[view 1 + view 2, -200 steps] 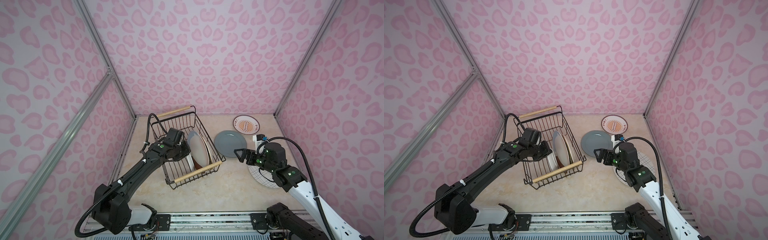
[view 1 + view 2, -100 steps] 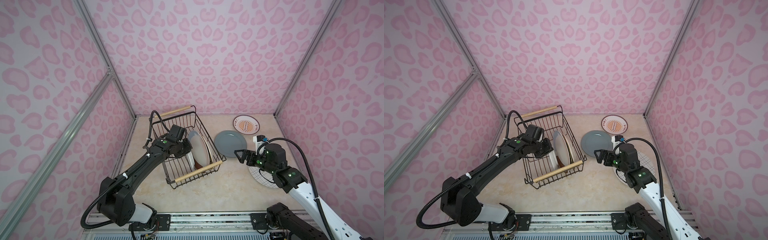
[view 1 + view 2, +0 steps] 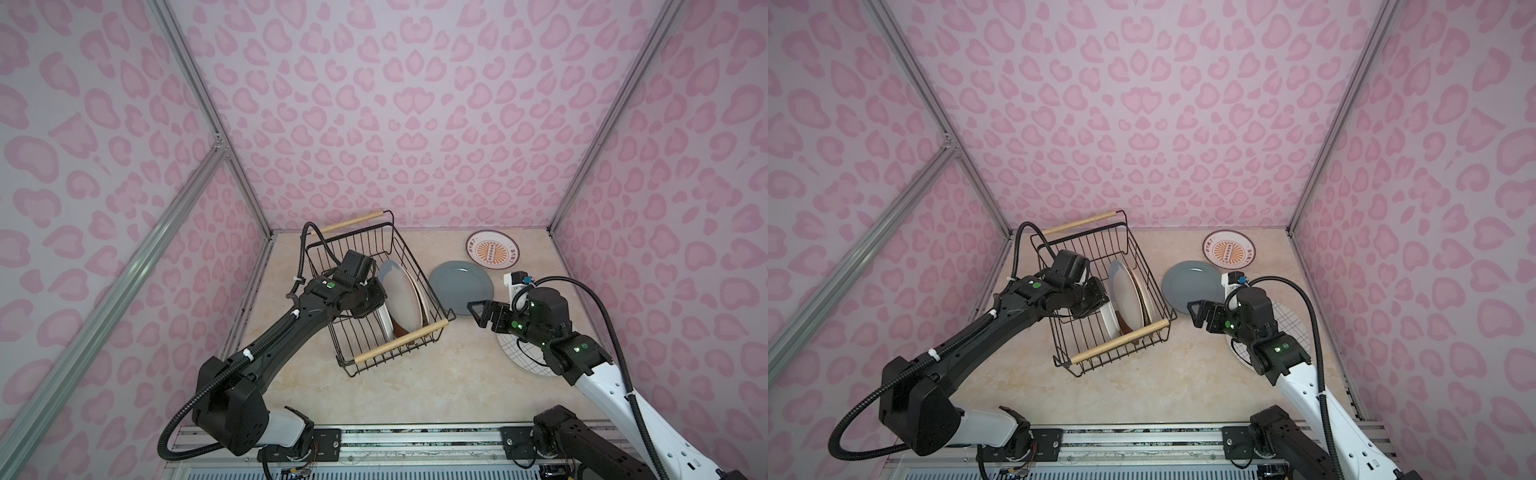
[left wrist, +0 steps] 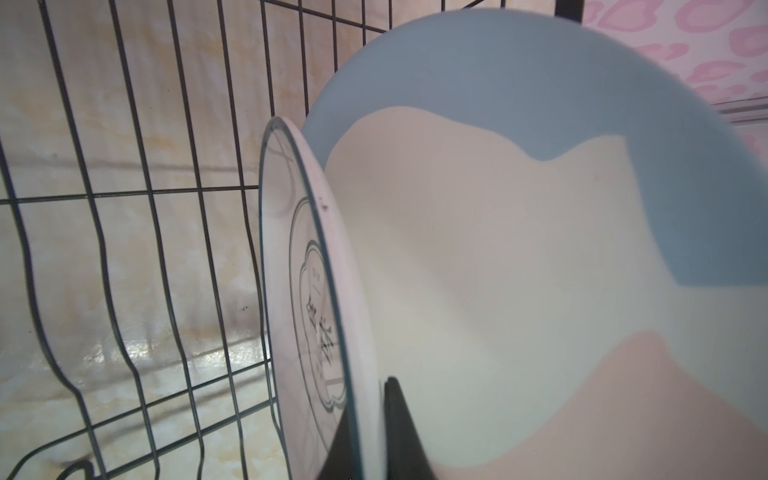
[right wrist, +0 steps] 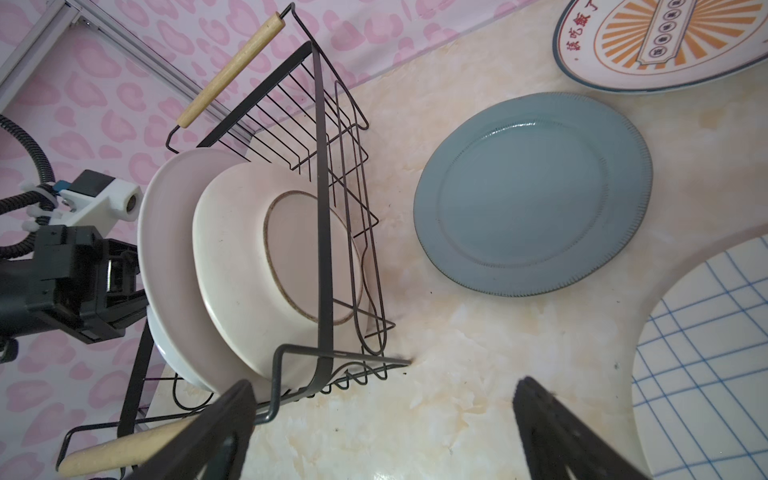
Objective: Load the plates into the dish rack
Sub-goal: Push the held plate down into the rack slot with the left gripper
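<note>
Pink-spotted walls [image 3: 415,124] enclose our marble table [image 3: 436,382]. Our left gripper [image 4: 365,432] pinches a lettered plate [image 4: 316,291] on edge inside the dish rack [image 3: 399,341], beside two leaning plates [image 3: 401,291]. Our right gripper [image 3: 478,315] hovers wide open beside the grey plate [image 3: 461,286]; a sunburst plate [image 3: 492,253] and a grid plate [image 3: 515,353] lie flat nearby.

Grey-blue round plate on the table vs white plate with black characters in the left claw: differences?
Pose: the grey-blue round plate lies flat on the table; the white plate with black characters stands on edge in the black wire dish rack. Grip: the left claw is shut on the white one's rim; the grey-blue one is untouched, near the open right claw. Look: plain versus printed. Both are round.
</note>
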`<state>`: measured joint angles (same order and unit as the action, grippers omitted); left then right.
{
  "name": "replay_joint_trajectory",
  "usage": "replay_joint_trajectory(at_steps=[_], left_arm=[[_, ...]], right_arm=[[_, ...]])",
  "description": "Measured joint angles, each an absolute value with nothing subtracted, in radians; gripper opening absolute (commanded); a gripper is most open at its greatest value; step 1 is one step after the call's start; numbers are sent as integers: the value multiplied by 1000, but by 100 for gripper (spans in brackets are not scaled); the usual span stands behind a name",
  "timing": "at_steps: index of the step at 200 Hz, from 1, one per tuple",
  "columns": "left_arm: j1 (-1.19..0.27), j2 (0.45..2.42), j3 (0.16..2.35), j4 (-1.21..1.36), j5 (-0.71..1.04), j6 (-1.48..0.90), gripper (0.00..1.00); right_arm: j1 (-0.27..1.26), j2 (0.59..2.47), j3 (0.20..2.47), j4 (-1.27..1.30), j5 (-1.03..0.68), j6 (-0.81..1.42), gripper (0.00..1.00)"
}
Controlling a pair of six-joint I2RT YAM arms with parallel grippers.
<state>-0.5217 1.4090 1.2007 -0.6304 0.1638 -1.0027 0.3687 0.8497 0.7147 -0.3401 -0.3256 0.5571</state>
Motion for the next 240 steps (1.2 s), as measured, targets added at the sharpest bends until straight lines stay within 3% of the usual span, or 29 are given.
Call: replay_joint_trajectory(at_steps=[174, 201, 240], left_arm=[[-603, 1448, 1258, -699, 73, -1100, 3], [-610, 1438, 1230, -667, 46, -1095, 16], [-620, 1443, 1212, -687, 83, -1093, 26]], right_arm=[[370, 834, 658, -308, -341, 531, 97], [368, 823, 658, -309, -340, 530, 97], [368, 810, 658, -310, -340, 529, 97]])
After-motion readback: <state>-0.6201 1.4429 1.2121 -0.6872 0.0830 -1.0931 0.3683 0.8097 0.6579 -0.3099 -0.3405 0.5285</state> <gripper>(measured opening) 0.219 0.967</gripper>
